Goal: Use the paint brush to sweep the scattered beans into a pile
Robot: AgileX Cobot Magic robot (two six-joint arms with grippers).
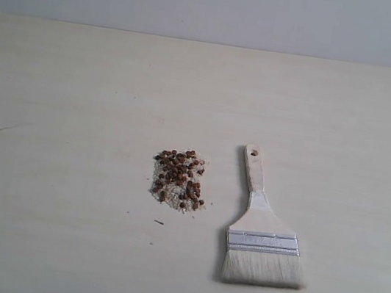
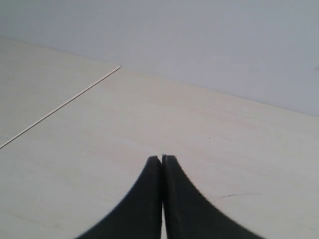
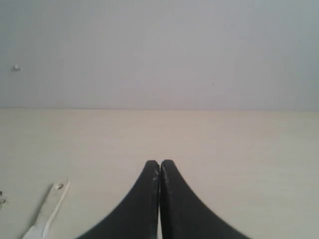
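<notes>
A pale wood-grain counter point(image 1: 76, 98) is seen below a plain grey wall point(image 1: 275, 18). The paint brush point(image 1: 263, 239) is laid flat on the counter, with its cream bristles turned away from the wall and its holed handle end pointed toward it. The beans point(image 1: 179, 179) are gathered with pale crumbs in one compact patch near the brush handle, on its left in the exterior view, and are not touched by it. The left claw point(image 2: 162, 159) is closed, its dark fingers pressed together on nothing; its place relative to the brush cannot be told. The right claw point(image 3: 160, 163) is likewise closed and empty, held high above the counter, well apart from the brush.
</notes>
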